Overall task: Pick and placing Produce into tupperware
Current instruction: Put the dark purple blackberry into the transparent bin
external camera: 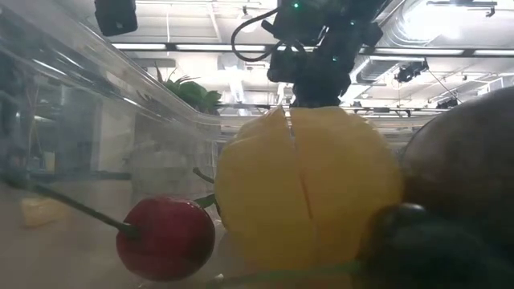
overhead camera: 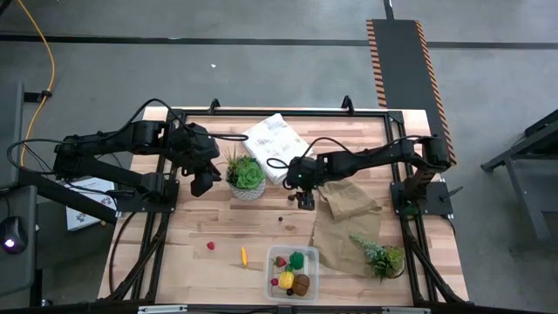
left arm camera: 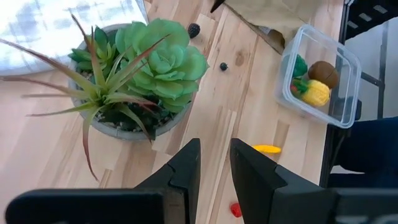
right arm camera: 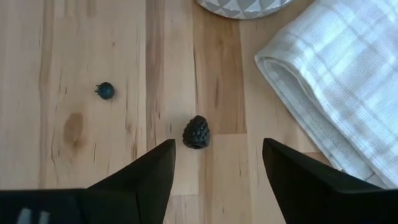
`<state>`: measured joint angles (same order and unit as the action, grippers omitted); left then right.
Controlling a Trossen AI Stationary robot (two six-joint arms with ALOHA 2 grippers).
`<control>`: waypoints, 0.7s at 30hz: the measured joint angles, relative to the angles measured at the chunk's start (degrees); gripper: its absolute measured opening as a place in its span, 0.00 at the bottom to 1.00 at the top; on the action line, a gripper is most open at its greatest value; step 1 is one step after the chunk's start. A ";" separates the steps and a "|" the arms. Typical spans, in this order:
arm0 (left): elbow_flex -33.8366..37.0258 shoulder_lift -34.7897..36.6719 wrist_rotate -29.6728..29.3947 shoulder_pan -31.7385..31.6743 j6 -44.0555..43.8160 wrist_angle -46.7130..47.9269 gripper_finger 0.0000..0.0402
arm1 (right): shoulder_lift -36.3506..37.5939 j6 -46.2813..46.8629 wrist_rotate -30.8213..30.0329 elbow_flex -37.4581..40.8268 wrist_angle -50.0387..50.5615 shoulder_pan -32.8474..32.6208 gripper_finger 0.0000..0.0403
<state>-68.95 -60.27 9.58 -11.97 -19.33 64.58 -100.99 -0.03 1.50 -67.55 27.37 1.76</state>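
The right gripper hangs over the middle of the table with its fingers spread wide and holding nothing; a blackberry lies on the wood just ahead of the gap between them, and a small blueberry sits a little apart from it. A folded white cloth lies beside that berry, and the rim of a patterned pot shows just beyond. The left gripper waits near the succulent in its grey pot, fingers only narrowly apart and empty. At the near edge of the table stands the clear plastic box, holding a yellow bell pepper, a brown kiwi, a green broccoli piece and a red cherry next to the pepper. Still out on the wood near the box are an orange stick and a red berry. A crumpled brown paper bag lies to one side of the box, with a second small plant at its near end
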 joint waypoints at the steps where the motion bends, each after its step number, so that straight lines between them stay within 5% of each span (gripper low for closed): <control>1: 0.00 0.00 0.00 0.00 0.00 0.31 0.19 | 0.00 0.00 0.00 0.00 -0.26 0.00 0.56; 21: 0.00 -0.02 0.03 0.00 -0.02 0.39 0.19 | -1.90 -1.37 2.80 -0.11 -4.54 -0.02 0.54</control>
<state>-68.95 -60.29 9.61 -11.97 -19.36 64.97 -102.89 -1.40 4.30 -67.66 22.83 1.74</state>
